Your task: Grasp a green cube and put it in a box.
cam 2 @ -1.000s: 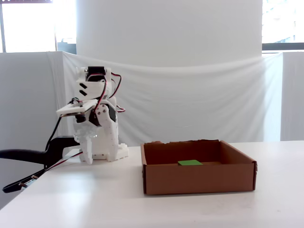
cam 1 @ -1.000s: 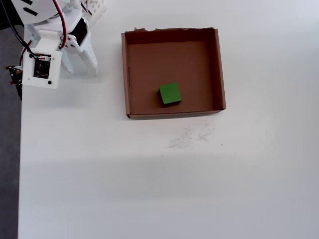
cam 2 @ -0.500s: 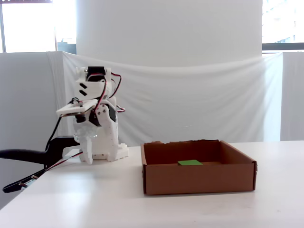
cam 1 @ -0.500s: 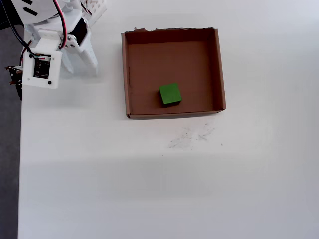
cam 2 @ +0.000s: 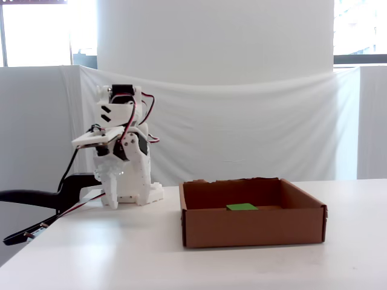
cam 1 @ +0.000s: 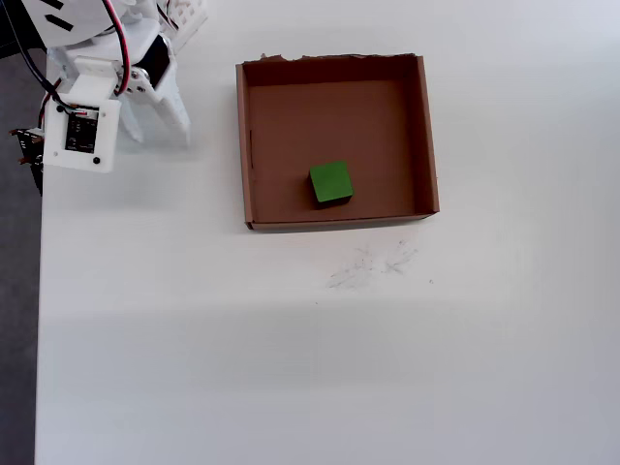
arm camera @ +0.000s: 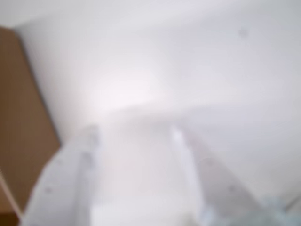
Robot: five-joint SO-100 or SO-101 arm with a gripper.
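A green cube lies in a cardboard box on a white table before draped white sheets; the gripper, fingers apart, holds nothing.

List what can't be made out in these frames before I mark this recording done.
- Wrist view: wholly out of focus; the white gripper and a brown strip at the left edge, probably the cardboard box, are only smears.
- Fixed view: the near wall of the shallow brown cardboard box hides all but the top of the small green cube.
- Overhead view: the white arm is cut off by the top-left corner; its base is unseen.
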